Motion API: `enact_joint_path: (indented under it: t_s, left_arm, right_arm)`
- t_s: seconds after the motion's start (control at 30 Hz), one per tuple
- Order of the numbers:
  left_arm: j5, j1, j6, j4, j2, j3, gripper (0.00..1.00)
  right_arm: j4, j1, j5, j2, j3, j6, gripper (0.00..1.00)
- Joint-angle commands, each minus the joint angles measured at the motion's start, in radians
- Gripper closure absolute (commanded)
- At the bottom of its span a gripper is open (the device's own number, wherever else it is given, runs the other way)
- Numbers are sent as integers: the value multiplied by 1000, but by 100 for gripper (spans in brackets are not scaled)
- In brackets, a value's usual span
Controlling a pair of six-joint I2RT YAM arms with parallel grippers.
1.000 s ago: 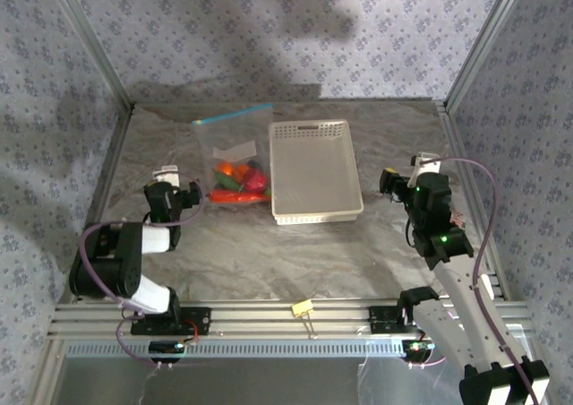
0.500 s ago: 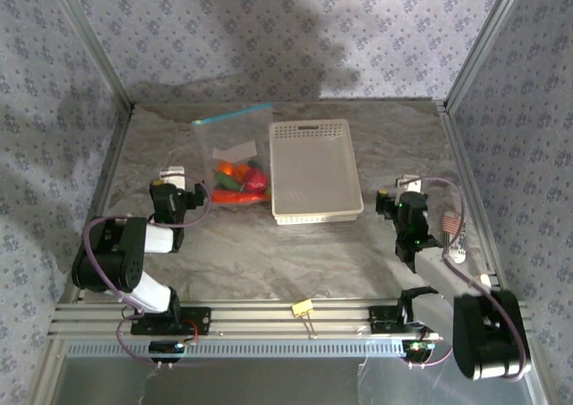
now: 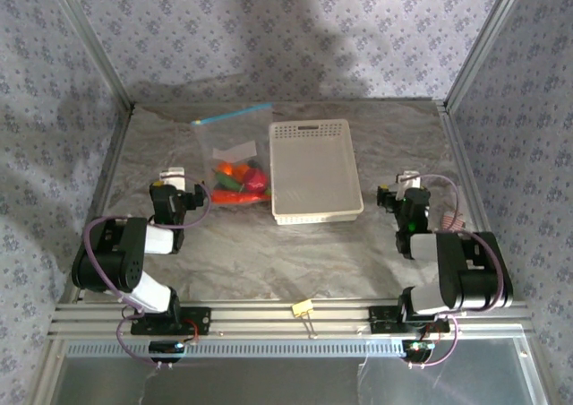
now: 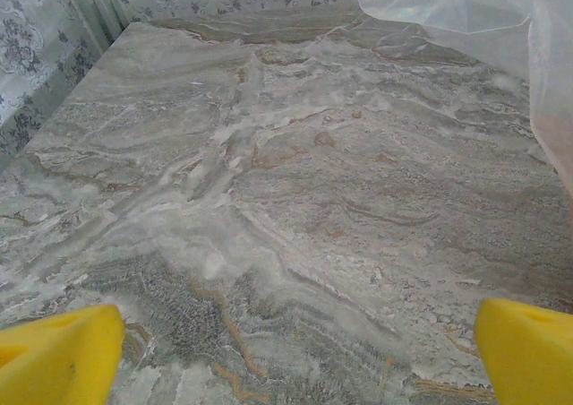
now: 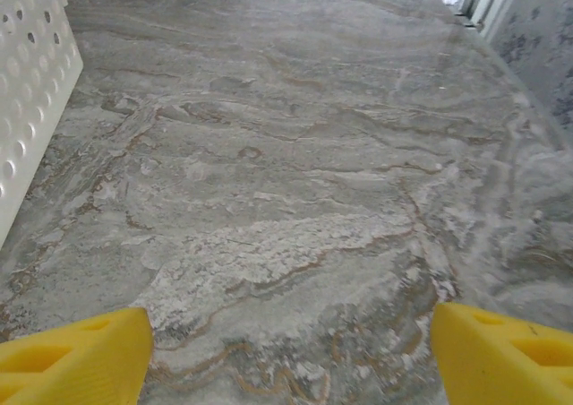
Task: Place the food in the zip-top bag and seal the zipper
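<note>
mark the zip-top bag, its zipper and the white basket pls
zip-top bag (image 3: 213, 141), top external view, clear panel near the mouth.
zipper (image 3: 233, 113), top external view, middle of blue strip.
white basket (image 3: 313, 172), top external view, bare floor.

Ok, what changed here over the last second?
The right arm folded back toward its base, drawing the right end effector slightly nearer and well down. It took hold of nothing and its jaws stand open. The left end effector barely shifted and is open too. The zip-top bag, the food at its near end and the white basket stayed put.
</note>
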Motion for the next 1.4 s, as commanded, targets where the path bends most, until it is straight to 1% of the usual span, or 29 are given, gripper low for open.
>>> enact_joint_path:
  t_s: [0.0,0.03,0.1,0.13,0.17,0.2,0.27,0.4,1.37]
  left_arm:
    - [5,-6,16,50,-6,-4,0]
    - [6,-5,16,48,-6,-2,0]
    - [10,-4,15,38,-4,3,0]
    - [11,-3,14,27,-5,10,0]
    - [12,2,10,8,-3,24,0]
    - [18,11,2,-33,-1,47,0]
    - [76,40,-16,-96,2,79,0]
    - [107,61,-30,-128,3,96,0]
    - [100,58,-29,-118,3,90,0]
  right_arm:
    - [38,-6,-32,62,54,-14,17]
    - [52,-3,-33,87,60,-19,19]
    - [-20,-7,-24,81,91,-10,18]
    - [-30,-14,-4,91,103,11,9]
    - [-62,-35,-24,85,113,29,0]
    - [-45,-44,-36,89,109,32,0]
    - [-53,-39,-28,88,111,29,0]
    - [-57,-41,-31,90,114,32,0]
    - [-52,-37,-22,90,113,28,0]
